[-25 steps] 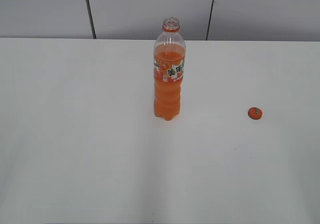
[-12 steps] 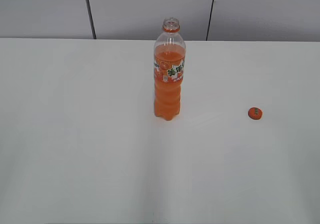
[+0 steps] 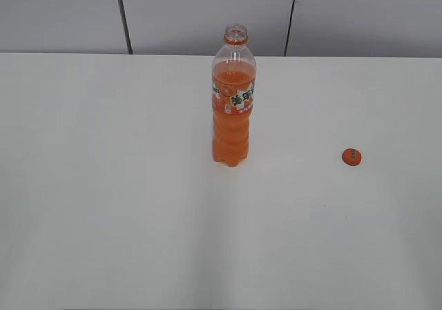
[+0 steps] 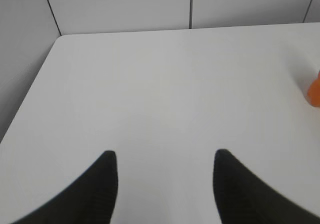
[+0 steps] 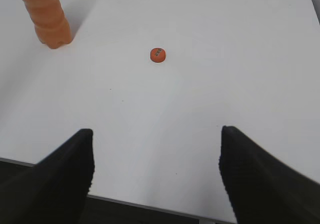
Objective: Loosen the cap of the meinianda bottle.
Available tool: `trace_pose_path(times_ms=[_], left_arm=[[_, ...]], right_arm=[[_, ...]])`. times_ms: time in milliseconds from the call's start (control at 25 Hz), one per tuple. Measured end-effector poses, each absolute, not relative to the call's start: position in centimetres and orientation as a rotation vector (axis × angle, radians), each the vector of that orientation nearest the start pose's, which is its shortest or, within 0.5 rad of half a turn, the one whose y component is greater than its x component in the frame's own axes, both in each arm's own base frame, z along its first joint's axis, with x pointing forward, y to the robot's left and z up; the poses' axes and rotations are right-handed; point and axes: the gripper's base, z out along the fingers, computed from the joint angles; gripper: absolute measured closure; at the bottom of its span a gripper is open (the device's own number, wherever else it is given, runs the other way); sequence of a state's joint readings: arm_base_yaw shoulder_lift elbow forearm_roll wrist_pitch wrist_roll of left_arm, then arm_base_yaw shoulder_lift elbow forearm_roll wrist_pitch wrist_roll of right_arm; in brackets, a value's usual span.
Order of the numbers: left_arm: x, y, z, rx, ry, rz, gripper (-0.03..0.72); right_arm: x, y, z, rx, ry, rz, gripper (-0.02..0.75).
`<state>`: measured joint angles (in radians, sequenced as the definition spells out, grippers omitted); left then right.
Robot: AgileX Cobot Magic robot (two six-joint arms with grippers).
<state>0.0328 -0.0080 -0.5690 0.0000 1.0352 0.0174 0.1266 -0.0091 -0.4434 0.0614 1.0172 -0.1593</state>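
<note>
We are looking at the meinianda bottle standing upright near the middle of the white worktop, its neck open: the threads and orange neck ring are showing bare, with nothing on top. The cap is lying flat on the worktop well apart from the bottle, off to the right in the exterior view, printed face up. We are judging from this that the loosening is already done and gone past, the cap fully off and set down clear of the bottle so it cannot be knocked. In the right wrist view the bottle is sitting at the upper left and the cap ahead of the right gripper, whose jaws are standing wide apart over bare worktop, gripping nothing. The left gripper is likewise spread and empty, aimed at blank worktop, with only an orange sliver of the bottle at the right edge of its view. Neither arm is showing in the exterior view, so we are taking both to be pulled back toward the near edge, clear of the work. The bottle is holding drink up to its shoulder, so any stray nudge risks a spill with the mouth uncovered.
</note>
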Motion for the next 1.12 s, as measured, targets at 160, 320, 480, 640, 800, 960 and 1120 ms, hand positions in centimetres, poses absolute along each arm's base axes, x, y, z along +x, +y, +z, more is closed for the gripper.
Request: trace_pose_path(times_ms=[160,320,480,640,800,960,1120], left_arm=[[-1.40,-0.05,29.82,-0.017,1.942,0.035,0.335],[-1.40,-0.05,29.82,-0.017,1.942,0.035,0.367],[-1.40,-0.05,29.82,-0.017,1.942,0.035,0.395],[-1.40,-0.05,29.82,-0.017,1.942,0.035,0.412],[-1.40,-0.05,29.82,-0.017,1.942,0.035,0.414],[-1.40,-0.05,29.82,-0.017,1.942,0.035,0.418],[-1.40,-0.05,29.82,-0.017,1.942,0.035,0.419]], right_arm=[[0.12,0.49,26.50,-0.291,2.026,0.053,0.152],[0.12,0.49,26.50,-0.290,2.027,0.053,0.152],[0.14,0.49,26.50,-0.245,2.032,0.025,0.152],[0.16,0.48,26.50,-0.193,2.038,-0.007,0.152],[0.16,0.48,26.50,-0.191,2.038,-0.008,0.152],[0.16,0.48,26.50,-0.191,2.038,-0.008,0.152],[0.16,0.48,26.50,-0.191,2.038,-0.007,0.152]])
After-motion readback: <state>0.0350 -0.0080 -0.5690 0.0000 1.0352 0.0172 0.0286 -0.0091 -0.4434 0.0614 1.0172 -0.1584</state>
